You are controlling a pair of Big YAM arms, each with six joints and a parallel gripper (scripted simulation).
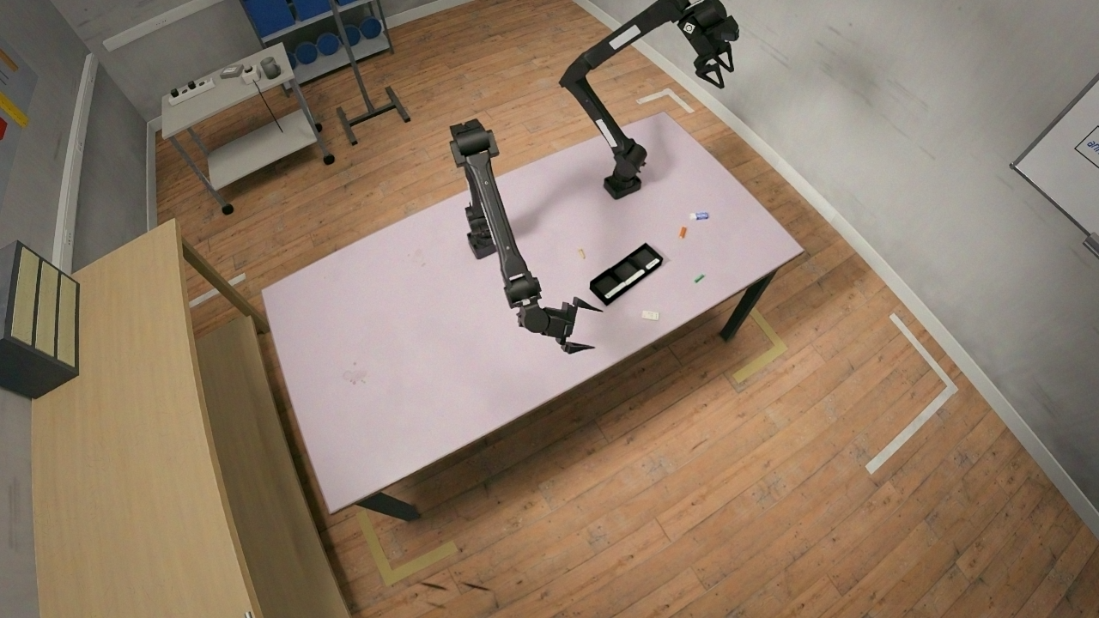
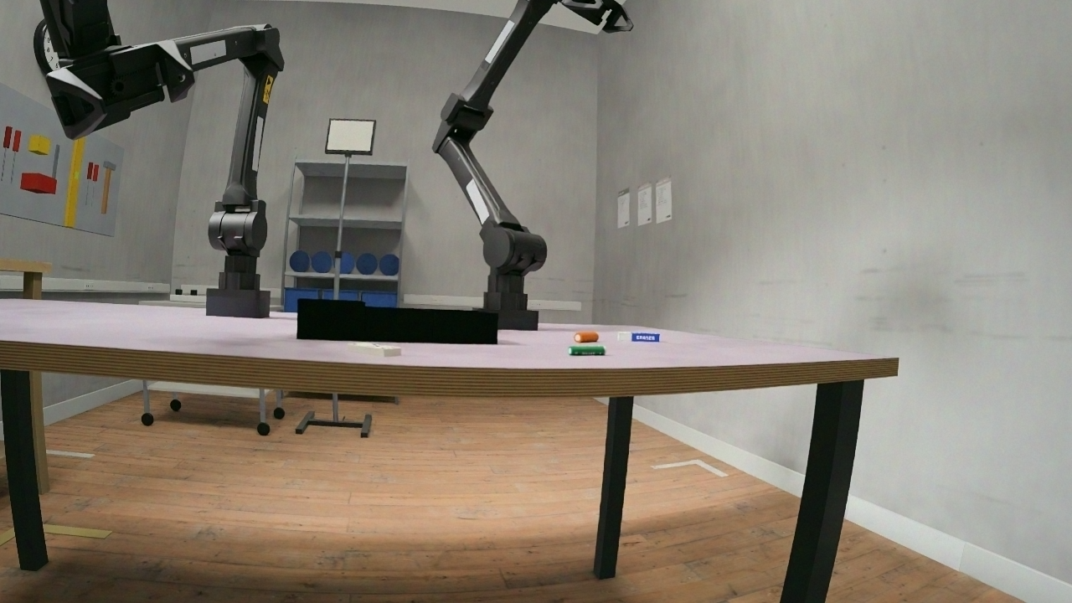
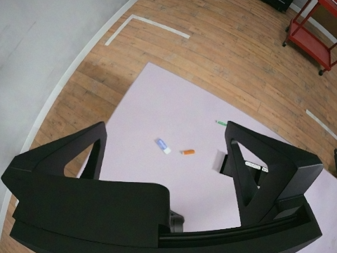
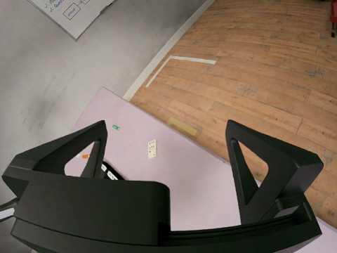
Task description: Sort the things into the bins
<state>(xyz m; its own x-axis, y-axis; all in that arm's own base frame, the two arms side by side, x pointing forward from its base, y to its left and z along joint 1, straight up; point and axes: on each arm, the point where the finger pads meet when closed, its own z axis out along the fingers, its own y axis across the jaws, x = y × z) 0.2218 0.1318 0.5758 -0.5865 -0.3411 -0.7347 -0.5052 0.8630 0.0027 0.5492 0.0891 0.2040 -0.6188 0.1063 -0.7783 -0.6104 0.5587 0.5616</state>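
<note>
The black three-compartment bin block (image 1: 598, 294) (image 2: 397, 323) (image 3: 226, 166) stands flat; its white labels are too small to read. Outside it lie a blue-and-white eraser (image 1: 699, 215) (image 2: 645, 337) (image 3: 163, 145), an orange cylinder (image 1: 682, 232) (image 2: 585, 337) (image 3: 188, 152) (image 4: 86, 156), a green cylinder (image 1: 699, 278) (image 2: 586, 350) (image 3: 221, 123) (image 4: 116, 127), a white domino-like tile (image 1: 650, 315) (image 2: 378, 349) (image 4: 152, 149) and a small yellowish piece (image 1: 581, 252). My left gripper (image 1: 725, 77) (image 3: 166, 128) is open and empty, high beyond the table. My right gripper (image 1: 598, 329) (image 4: 166, 126) is open and empty, above the table near bins and tile.
The pink table (image 1: 430, 368) (image 2: 719, 352) carries both arm bases behind the bins. In the top view the right arm reaches across the middle of the table, and the left arm rises at its far right. The tile and green cylinder lie toward the front edge.
</note>
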